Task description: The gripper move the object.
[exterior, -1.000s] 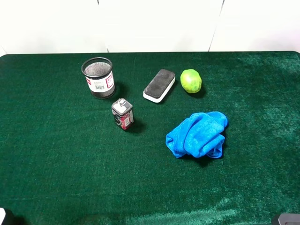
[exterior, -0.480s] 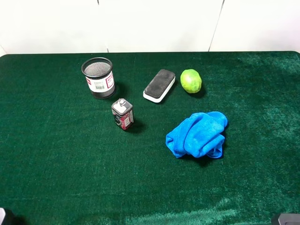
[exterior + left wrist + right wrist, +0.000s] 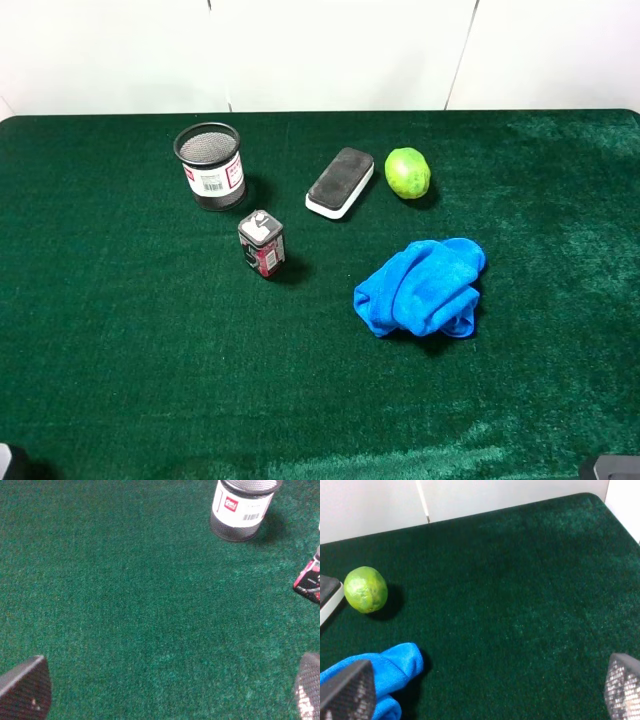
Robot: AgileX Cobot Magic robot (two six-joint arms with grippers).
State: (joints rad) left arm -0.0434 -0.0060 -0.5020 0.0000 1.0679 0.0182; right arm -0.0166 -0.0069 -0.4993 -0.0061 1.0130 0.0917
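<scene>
On the green felt table point(image 3: 120, 330) stand a black mesh pen cup point(image 3: 210, 165), a small red and black box point(image 3: 262, 243), a black-topped board eraser point(image 3: 340, 182), a green lime point(image 3: 407, 172) and a crumpled blue cloth point(image 3: 422, 287). My left gripper point(image 3: 167, 690) is open and empty, high over bare felt, well short of the cup point(image 3: 242, 507) and the box point(image 3: 310, 580). My right gripper point(image 3: 485, 690) is open and empty, near the cloth point(image 3: 375, 675) and apart from the lime point(image 3: 365, 589). Only slivers of both arms show at the exterior view's bottom corners.
A white wall point(image 3: 330, 50) runs along the table's far edge. The eraser's end shows at the right wrist view's edge point(image 3: 327, 597). Bare felt covers the front half of the table.
</scene>
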